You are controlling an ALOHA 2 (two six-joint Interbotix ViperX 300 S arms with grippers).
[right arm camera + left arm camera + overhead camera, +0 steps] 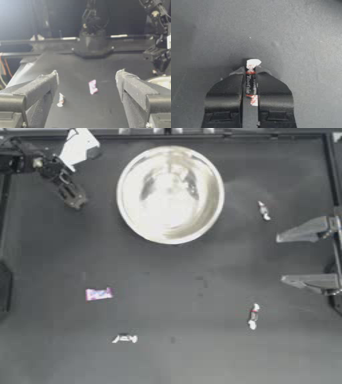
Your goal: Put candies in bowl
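Left wrist view: the left gripper (pixel 250 71) has its jaws pressed together on one whitish twist-wrapped candy (pixel 252 75), whose white twisted end pokes out past the fingertips (pixel 239 71); red marks and a line of dark lettering run along the wrapper, reading "Tootsie"; beneath it is only bare dark desk (pixel 298 37).

From the top view that left gripper (pixel 72 195) sits near the upper-left corner, just beside the bowl's left side but not over it; the bowl (pixel 127 173) (one, large and silver) stands in the upper middle of the desk (pixel 187 278), nothing visible inside it.

Four candies lie loose on the desk: a whitish one (pixel 264 211) to the right of the bowl, near the right gripper; another whitish one (pixel 253 316) lower right; a third whitish one (pixel 124 339) lower left of centre; the flat pink-purple one (pixel 99 294) above it, well apart from the bowl; with the held one, that makes five.

The right gripper (pixel 304 255) rests at the right edge, jaws spread wide, holding nothing; its wrist view shows the pink-purple candy (pixel 92 87) and one whitish candy (pixel 60 100) far off between the jaws.
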